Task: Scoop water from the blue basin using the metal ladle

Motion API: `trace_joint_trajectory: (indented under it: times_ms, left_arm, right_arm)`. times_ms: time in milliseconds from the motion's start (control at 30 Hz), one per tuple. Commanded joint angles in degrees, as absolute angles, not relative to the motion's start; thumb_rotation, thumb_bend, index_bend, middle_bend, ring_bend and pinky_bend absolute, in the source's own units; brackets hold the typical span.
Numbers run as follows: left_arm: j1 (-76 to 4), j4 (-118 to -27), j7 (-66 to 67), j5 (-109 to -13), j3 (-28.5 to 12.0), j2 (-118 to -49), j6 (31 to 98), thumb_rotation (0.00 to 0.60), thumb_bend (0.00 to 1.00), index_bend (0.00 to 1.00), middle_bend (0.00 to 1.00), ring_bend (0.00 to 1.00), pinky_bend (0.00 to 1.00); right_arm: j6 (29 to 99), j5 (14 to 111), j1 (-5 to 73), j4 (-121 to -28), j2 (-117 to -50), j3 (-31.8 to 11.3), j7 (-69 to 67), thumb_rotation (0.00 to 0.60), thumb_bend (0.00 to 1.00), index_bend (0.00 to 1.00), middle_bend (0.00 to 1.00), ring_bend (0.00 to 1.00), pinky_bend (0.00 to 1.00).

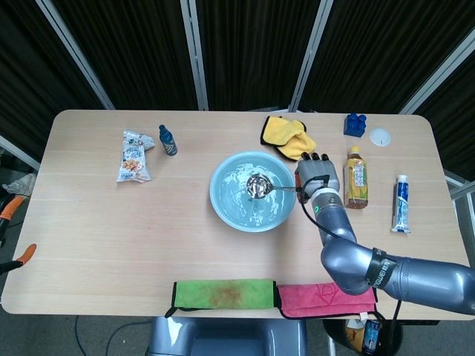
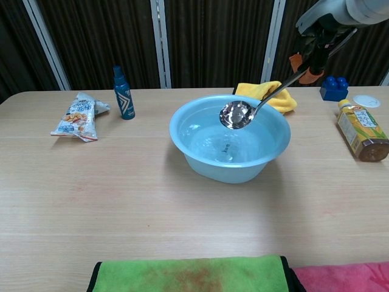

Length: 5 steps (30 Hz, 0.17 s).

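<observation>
The blue basin holds water at the table's middle. My right hand grips the handle of the metal ladle. The ladle's bowl hangs in the air above the water, over the basin's right half, with the handle slanting up to the right. My left hand is at the far left edge of the head view.
A yellow cloth lies just behind the basin. A tea bottle, a white tube, a blue block and a white lid stand to the right. A snack bag and a blue bottle sit left. Green and pink cloths lie at the front edge.
</observation>
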State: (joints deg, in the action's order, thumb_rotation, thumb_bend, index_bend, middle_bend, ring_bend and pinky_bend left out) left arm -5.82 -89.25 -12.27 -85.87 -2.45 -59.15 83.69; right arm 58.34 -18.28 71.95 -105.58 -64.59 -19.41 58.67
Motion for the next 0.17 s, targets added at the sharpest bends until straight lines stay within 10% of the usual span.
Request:
trace_joint_trajectory:
  times_ms: [33, 167]
  left_arm:
    - [-5.8, -89.4, -12.1, -85.8, -2.4, -59.2, 83.7, 0.600, 0.30, 0.02, 0.00, 0.00, 0.00]
    - [-5.8, -89.5, -11.8, -85.7, -2.5, -59.2, 83.6, 0.600, 0.30, 0.02, 0.00, 0.00, 0.00]
  right_arm:
    - [58.2, -18.7, 72.1, -105.7, -64.3, -19.1, 58.8, 0.600, 0.63, 0.71, 0.05, 0.00, 0.00]
    - [58.1, -18.8, 72.3, -105.8, -64.0, -18.6, 58.6, 0.600, 0.63, 0.71, 0.05, 0.00, 0.00]
